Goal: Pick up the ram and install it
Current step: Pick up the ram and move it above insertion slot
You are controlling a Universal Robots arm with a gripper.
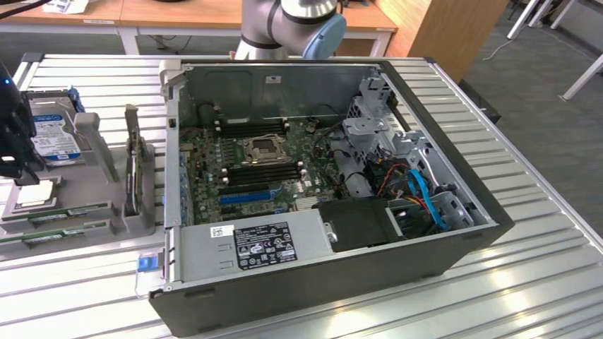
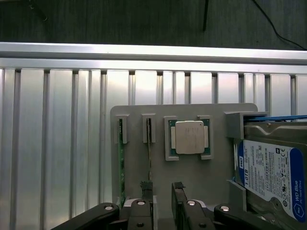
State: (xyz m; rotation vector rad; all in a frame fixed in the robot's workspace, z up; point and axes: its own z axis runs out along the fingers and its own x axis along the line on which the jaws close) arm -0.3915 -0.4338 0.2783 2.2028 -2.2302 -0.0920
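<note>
On the grey tray [image 1: 140,220], which lies to the exterior view's left of the open computer case [image 1: 311,296], two sticks stand on edge in slots: first ram stick [image 2: 120,163], then second ram stick [image 2: 149,143]. Neither is installed. Next on the tray: processor chip [image 2: 190,137], then blue-labelled hard drive [image 2: 271,167] at the tray's end. Gripper [image 2: 162,190] hovers over the tray, jaws partly open, holding nothing. One finger is in line with the second ram stick; contact cannot be told.

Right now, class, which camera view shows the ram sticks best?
The wrist view: it looks straight down on both ram sticks, edge-on in the grey holder. The exterior view shows them as green strips at its left.
</note>
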